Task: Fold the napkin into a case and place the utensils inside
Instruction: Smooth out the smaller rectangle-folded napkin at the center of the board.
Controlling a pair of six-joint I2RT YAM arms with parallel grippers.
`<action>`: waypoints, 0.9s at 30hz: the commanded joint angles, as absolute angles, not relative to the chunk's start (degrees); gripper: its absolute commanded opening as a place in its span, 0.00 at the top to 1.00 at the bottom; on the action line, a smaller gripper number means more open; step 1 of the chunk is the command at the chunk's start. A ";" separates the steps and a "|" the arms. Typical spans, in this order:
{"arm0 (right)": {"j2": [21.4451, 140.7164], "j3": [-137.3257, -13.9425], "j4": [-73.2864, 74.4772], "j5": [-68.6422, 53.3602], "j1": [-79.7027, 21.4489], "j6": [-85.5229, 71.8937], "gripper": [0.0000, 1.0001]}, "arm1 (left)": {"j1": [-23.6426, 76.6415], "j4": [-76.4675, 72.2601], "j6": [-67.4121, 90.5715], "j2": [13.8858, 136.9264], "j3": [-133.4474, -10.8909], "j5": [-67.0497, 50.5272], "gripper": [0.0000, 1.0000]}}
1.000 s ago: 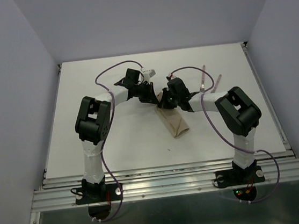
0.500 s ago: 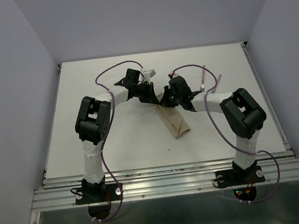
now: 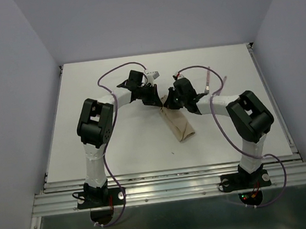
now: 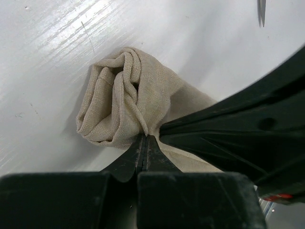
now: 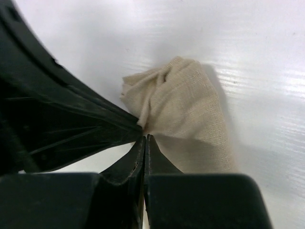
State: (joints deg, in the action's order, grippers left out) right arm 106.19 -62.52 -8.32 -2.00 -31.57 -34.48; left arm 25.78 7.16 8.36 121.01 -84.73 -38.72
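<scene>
**A:** Where was the napkin?

**B:** I saw the napkin (image 3: 181, 125) at the centre of the top view, on the white table (image 3: 118, 146). It was folded into a narrow tan strip slanting from upper left to lower right. Its upper end was bunched and rolled, and its lower end lay flat.

**A:** Left jaws?

**B:** The left gripper (image 4: 145, 138) had its jaws closed tight with no gap showing. In my left wrist view the tips sat right on a fold at the bottom edge of the rolled end, pinching cloth.

**A:** Right?

**B:** Same story. The right gripper (image 5: 144, 138) had its jaws pressed together at the lower left edge of the bunched cloth, and they looked clamped on a fold. The two grippers met nose to nose at that upper end. Each one filled a side of the other's wrist view.

**A:** Utensils?

**B:** The utensils (image 3: 209, 79) lay on the table right of centre in the top view, just above the right forearm and apart from the napkin. I made out two thin pink handles side by side. A silver tip (image 4: 262, 12) showed in the upper right corner of the left wrist view, but I couldn't tell whether it was fork or knife.
</scene>
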 commanded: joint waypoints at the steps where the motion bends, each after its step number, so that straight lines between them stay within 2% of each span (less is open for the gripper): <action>1: 111.08 -64.51 -11.24 -3.51 -31.29 -34.72 0.99 | 25.84 7.56 7.56 116.89 -84.73 -39.64 1.00; 7: 115.66 -65.04 -12.30 -3.96 -31.29 -35.51 0.99 | 25.84 7.47 8.00 116.89 -84.29 -39.73 1.00; 14: 114.08 -63.28 -12.75 -3.52 -31.29 -35.60 0.99 | 25.84 7.47 8.96 116.10 -83.76 -38.68 1.00; 15: 113.82 -63.19 -12.74 -3.43 -31.29 -35.51 0.99 | 25.84 7.47 9.49 116.02 -83.67 -38.41 0.99; 16: 113.38 -63.11 -12.74 -3.43 -31.29 -35.51 0.99 | 25.84 7.47 9.75 115.84 -83.67 -38.15 0.94; 21: 112.85 -62.75 -12.74 -3.78 -31.29 -35.33 0.99 | 25.66 6.86 11.95 115.05 -83.58 -38.23 0.94; 27: 112.50 -62.93 -12.74 -4.13 -31.29 -34.89 0.99 | 24.96 7.12 12.92 114.26 -83.94 -38.06 0.73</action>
State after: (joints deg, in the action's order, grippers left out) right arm 113.36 -63.92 -12.91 -4.73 -31.48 -35.81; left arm 25.39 7.11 11.66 119.66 -84.01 -36.99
